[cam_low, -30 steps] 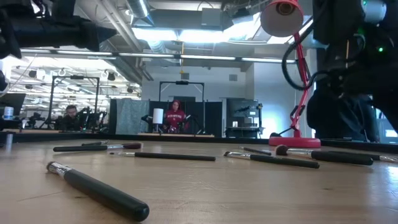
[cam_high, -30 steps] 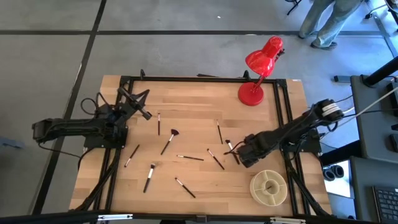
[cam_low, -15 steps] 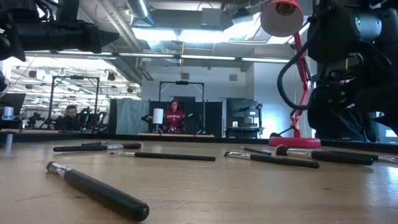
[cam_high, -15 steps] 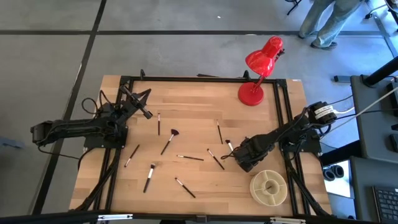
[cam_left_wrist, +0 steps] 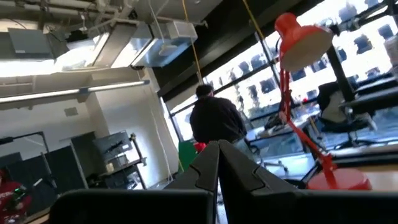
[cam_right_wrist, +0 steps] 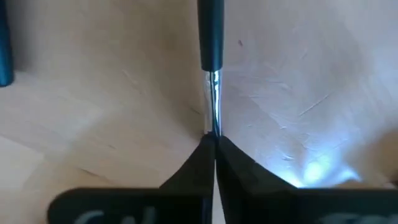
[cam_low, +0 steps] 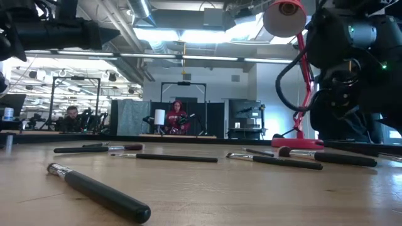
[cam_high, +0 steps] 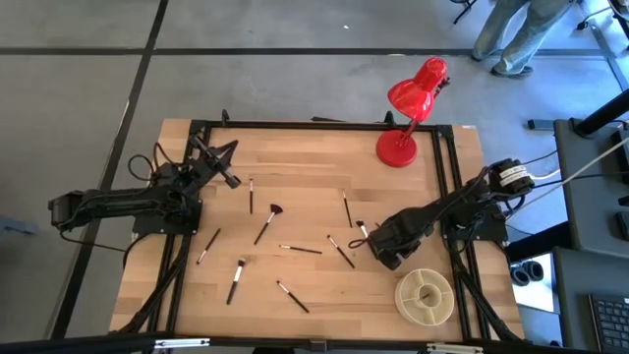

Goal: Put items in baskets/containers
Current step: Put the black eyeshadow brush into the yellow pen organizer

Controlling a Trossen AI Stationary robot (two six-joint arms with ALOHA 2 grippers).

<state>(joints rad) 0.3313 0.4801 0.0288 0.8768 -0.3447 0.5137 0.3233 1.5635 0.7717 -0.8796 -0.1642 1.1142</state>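
Note:
Several thin dark makeup brushes lie flat on the wooden table (cam_high: 295,157), among them a fan-headed one (cam_high: 267,224) and one close to the low camera (cam_low: 100,191). The round cream dish (cam_high: 425,297) stands at the near right. My right gripper (cam_right_wrist: 214,140) (cam_high: 370,242) is low over the table just left of the dish, shut on a brush (cam_high: 361,228). My left gripper (cam_high: 232,181) (cam_left_wrist: 219,163) is raised at the far left, shut and holding nothing. My right gripper pinches the brush's silver ferrule (cam_right_wrist: 215,118) between its two fingertips. The fingers come slanting down from the table's right. The dark handle (cam_right_wrist: 211,37) runs on ahead of them, and the brush lies on the wood.
A red desk lamp stands on its base (cam_high: 397,149) at the far right, with its head (cam_high: 418,88) beyond the table's far edge. A black frame rail (cam_high: 324,125) borders the table. Another dark handle (cam_right_wrist: 4,50) lies beside the held brush. People (cam_low: 178,116) show in the room behind.
My right arm has shifted a little over the brush left of the dish. The brushes lie where they were.

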